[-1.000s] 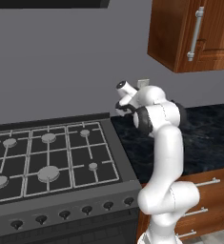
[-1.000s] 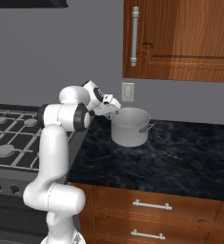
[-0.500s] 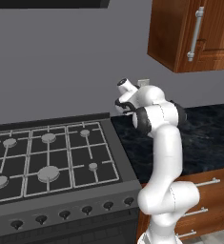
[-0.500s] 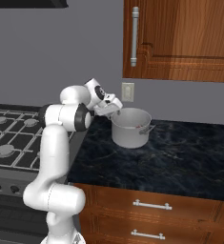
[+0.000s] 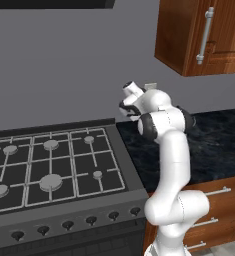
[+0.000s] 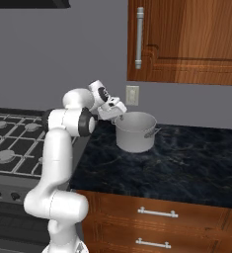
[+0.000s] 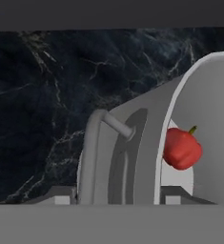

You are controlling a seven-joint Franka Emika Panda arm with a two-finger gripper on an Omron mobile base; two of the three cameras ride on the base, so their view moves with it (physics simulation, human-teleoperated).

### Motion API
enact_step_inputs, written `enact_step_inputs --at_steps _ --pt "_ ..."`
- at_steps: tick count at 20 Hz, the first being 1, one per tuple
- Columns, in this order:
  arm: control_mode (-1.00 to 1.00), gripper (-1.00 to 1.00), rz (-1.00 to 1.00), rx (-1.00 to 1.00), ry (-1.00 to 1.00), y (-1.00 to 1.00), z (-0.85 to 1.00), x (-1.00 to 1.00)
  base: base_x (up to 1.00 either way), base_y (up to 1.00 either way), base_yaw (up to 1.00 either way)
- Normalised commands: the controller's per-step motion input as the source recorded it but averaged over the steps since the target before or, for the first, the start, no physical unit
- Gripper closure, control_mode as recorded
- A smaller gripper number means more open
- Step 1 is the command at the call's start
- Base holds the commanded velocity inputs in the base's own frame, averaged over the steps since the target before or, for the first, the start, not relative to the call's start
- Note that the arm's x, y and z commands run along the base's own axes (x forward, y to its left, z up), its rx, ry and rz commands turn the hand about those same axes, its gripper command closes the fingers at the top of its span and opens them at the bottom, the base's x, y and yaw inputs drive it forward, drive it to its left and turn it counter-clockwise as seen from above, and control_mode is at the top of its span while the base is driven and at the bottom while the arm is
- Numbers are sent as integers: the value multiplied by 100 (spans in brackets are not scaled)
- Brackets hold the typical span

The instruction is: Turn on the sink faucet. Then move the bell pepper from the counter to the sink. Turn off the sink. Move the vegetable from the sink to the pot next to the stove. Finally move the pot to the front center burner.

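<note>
Pot holds red bell pepper; gripper fingers seemingly pinch its rim.

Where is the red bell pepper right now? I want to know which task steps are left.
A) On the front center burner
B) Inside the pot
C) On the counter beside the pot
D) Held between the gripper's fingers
B: the hand view shows the bell pepper lying inside the pot, past its rim, with the pot standing on the dark counter next to the stove.
</note>
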Motion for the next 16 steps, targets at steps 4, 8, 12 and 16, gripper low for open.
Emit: enact_step_inputs --at_steps 4,8,12,16 --pt "-100 100 0 0 -1 0 -5 0 0 0 0" --pt "-100 100 0 0 -11 0 3 -20 0 0 0" --pt "-100 100 2 0 -15 0 10 -49 0 0 0" --pt "-100 100 3 0 -15 1 1 -68 0 0 0"
